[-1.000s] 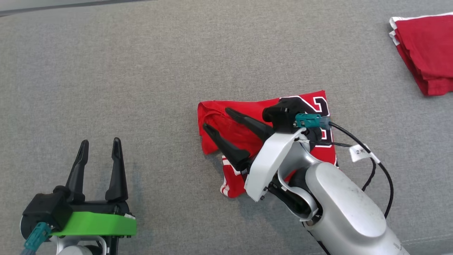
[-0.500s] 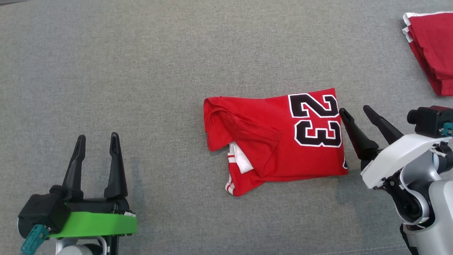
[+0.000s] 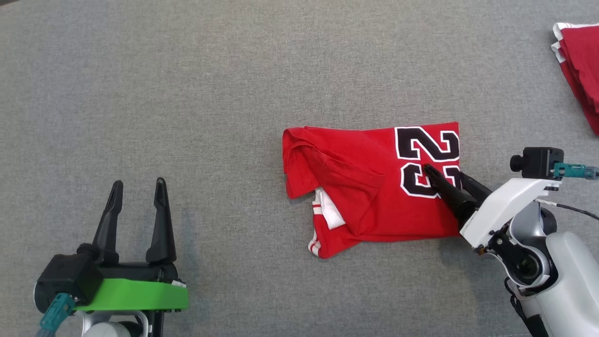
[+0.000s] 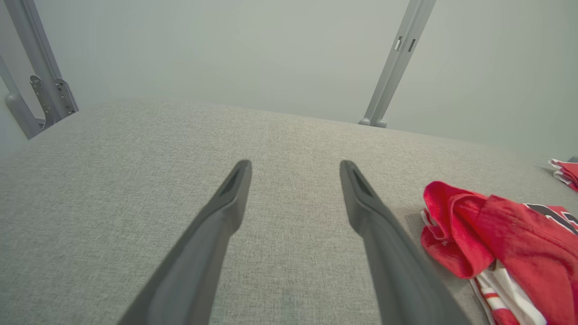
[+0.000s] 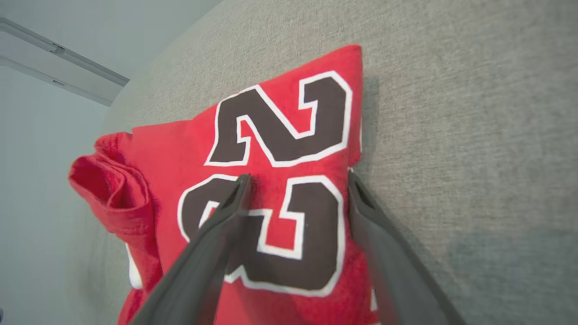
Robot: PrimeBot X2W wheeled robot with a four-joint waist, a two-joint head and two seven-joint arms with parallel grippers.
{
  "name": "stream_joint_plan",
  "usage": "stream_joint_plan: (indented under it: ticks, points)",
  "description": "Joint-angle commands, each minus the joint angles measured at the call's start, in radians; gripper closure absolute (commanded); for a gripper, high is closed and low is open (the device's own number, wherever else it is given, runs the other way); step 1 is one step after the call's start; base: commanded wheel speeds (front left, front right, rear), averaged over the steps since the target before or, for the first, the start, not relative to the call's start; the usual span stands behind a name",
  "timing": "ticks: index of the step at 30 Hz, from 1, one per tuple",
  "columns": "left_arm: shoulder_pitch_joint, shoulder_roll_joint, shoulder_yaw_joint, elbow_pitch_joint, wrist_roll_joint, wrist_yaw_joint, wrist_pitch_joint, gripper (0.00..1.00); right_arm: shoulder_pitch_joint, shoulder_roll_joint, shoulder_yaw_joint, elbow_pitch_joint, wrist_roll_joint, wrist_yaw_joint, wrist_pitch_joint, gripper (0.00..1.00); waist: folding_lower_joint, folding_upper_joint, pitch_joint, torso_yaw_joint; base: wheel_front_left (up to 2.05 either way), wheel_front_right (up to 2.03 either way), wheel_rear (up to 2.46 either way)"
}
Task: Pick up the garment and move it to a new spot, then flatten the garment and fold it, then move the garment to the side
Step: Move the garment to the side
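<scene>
My head camera looks almost straight down from well above onto the grey cloth surface (image 3: 187, 70). My left wrist camera sits low over it, facing along its fingers (image 4: 203, 253) toward a pale wall (image 4: 226, 45), the red garment (image 4: 496, 239) at its right edge. My right wrist camera is close above that garment, centre frame. All three share it.

A second red garment (image 3: 582, 61) is cut off by the head view's right edge, and the right gripper (image 3: 443, 171) covers part of the black number (image 5: 280, 137) on the folded jersey (image 3: 355, 187).
</scene>
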Motion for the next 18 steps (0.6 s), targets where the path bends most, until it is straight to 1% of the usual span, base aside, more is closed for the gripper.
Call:
stream_joint_plan:
  ticks: [1, 2, 3, 5, 8, 13, 16, 18]
  points:
    - [-0.016, -0.006, -0.004, 0.003, 0.000, -0.006, -0.005, 0.00, -0.012, -0.013, 0.008, 0.005, 0.019, 0.001, 0.006, 0.11, -0.0001, 0.0000, -0.008, 0.009, 0.00, 0.00, 0.00]
    - [-0.020, -0.011, -0.008, 0.005, 0.000, -0.007, -0.005, 0.00, -0.023, -0.020, 0.028, 0.001, 0.055, 0.001, 0.013, 0.75, -0.0001, 0.0000, -0.013, 0.015, 0.00, 0.00, 0.00]
    - [-0.023, -0.015, -0.011, 0.007, -0.001, -0.009, -0.005, 0.00, -0.035, -0.029, 0.042, -0.012, 0.081, 0.001, 0.015, 1.00, -0.0001, 0.0000, -0.017, 0.019, 0.00, 0.00, 0.00]
    - [-0.023, -0.020, -0.012, 0.011, -0.004, -0.009, -0.006, 0.00, -0.064, -0.060, 0.067, -0.050, 0.109, 0.001, 0.008, 1.00, -0.0001, 0.0000, -0.026, 0.020, 0.00, 0.00, 0.00]
    - [-0.007, -0.031, -0.012, 0.022, -0.006, -0.008, -0.005, 0.00, -0.096, -0.098, 0.132, -0.124, 0.138, 0.001, 0.037, 1.00, -0.0001, 0.0000, -0.049, 0.012, 0.00, 0.00, 0.00]
    - [-0.020, -0.043, -0.021, 0.027, 0.002, -0.018, -0.006, 0.00, -0.155, -0.145, 0.178, -0.225, 0.166, 0.001, 0.100, 1.00, -0.0001, 0.0000, -0.065, 0.006, 0.00, 0.00, 0.00]
    - [-0.029, -0.047, -0.021, 0.031, -0.008, -0.027, -0.005, 0.00, -0.189, -0.162, 0.175, -0.232, 0.168, 0.001, 0.130, 1.00, -0.0001, 0.0000, -0.064, 0.002, 0.00, 0.00, 0.00]
    - [-0.040, -0.041, -0.026, 0.029, 0.000, -0.031, -0.001, 0.00, -0.214, -0.168, 0.159, -0.203, 0.159, 0.001, 0.143, 1.00, -0.0001, 0.0000, -0.052, 0.004, 0.00, 0.00, 0.00]
